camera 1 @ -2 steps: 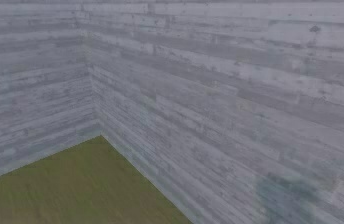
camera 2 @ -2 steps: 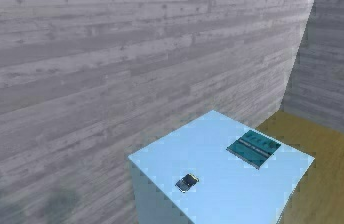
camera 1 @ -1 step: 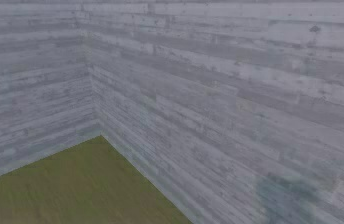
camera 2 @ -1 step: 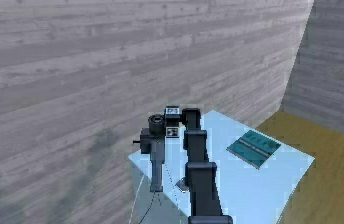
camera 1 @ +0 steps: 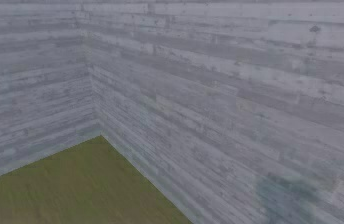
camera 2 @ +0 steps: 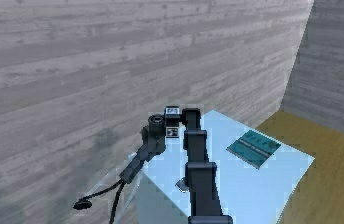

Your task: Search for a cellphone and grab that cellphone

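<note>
A pale blue table (camera 2: 242, 186) stands against the grey plank wall in the arm side view. A flat teal rectangle with pale stripes (camera 2: 252, 147) lies on its far right part; I cannot tell whether it is a cellphone. The dark arm (camera 2: 196, 170) rises over the tabletop, and a small dark thing (camera 2: 183, 185) lies on the table right beside it. The gripper (camera 2: 98, 209) hangs past the table's left edge, its thin fingers (camera 2: 108, 187) pointing down and left. Only bare wall lies behind its far end, so it holds nothing.
Grey plank walls (camera 1: 210, 90) meet in a corner in the forward view, with olive floor (camera 1: 70, 185) at the lower left. In the arm side view, brown floor (camera 2: 330, 150) runs right of the table to another wall corner (camera 2: 298, 60).
</note>
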{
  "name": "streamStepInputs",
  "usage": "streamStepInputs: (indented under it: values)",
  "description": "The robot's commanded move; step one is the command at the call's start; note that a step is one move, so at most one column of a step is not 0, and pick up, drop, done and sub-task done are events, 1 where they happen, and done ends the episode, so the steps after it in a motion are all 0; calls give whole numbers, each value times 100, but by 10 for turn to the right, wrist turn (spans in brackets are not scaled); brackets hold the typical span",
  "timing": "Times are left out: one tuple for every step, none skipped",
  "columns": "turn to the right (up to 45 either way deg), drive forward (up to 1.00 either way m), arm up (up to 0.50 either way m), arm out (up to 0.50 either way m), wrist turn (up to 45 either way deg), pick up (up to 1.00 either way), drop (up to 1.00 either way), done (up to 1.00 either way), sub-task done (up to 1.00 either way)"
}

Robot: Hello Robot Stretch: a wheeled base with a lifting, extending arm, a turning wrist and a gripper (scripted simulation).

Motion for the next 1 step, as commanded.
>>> streamStepInputs:
  values:
    - [0,0,0,0,450,0,0,0,0]
